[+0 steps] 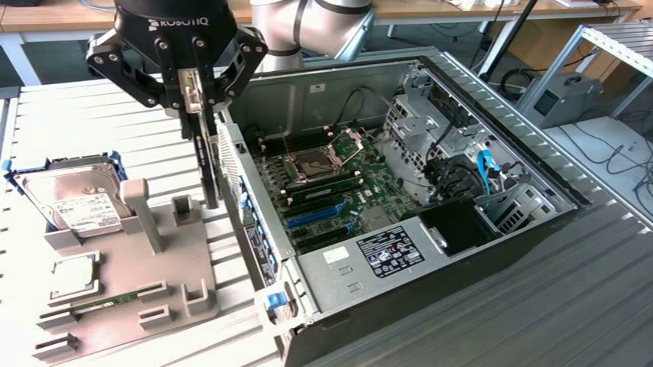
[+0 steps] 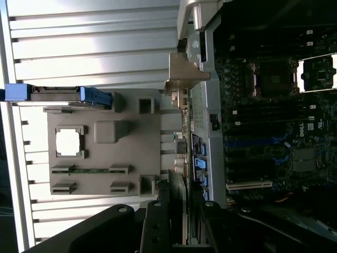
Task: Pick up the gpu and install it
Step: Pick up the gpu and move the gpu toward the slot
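Note:
The gpu [image 1: 207,164] hangs edge-on as a thin dark card below my gripper [image 1: 194,115], which is shut on its upper edge. It hovers over the gap beside the grey fixture plate [image 1: 122,260], just outside the rear wall of the open computer case [image 1: 429,260]. In the wrist view the gpu [image 2: 182,142] runs from my fingers [image 2: 158,221] out to its silver end bracket [image 2: 184,71], alongside the case's rear panel. The motherboard [image 1: 326,183] with its blue slots [image 1: 316,218] lies inside the case, toward the exterior view's right of the card.
A silver hard drive [image 1: 66,195] stands in a blue holder at the exterior view's left. A processor [image 1: 73,275] and a memory stick [image 1: 112,300] rest on the fixture plate. Grey posts [image 1: 143,210] rise from the plate near the card.

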Tool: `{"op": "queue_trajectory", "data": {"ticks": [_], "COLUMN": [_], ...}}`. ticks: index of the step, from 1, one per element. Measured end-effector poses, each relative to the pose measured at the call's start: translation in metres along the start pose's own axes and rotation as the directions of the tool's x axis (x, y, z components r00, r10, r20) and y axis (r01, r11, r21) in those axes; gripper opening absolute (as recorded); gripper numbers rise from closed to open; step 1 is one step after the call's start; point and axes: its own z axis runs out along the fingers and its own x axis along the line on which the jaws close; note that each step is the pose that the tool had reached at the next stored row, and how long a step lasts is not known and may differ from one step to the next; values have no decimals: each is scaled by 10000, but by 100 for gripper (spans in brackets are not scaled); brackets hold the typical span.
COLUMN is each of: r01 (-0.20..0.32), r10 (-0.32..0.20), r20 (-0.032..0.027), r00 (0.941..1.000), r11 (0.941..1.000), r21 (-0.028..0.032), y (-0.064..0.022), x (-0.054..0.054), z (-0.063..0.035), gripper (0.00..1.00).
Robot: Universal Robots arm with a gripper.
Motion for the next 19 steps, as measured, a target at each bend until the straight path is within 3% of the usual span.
{"op": "queue_trajectory", "data": {"ticks": [19], "r01": [0], "r10": [0], "r20": [2], "r00": [10000], "r11": [10000], "r21": [35], "y": [11], "x": [-140], "z": [4], "gripper": [26]}}
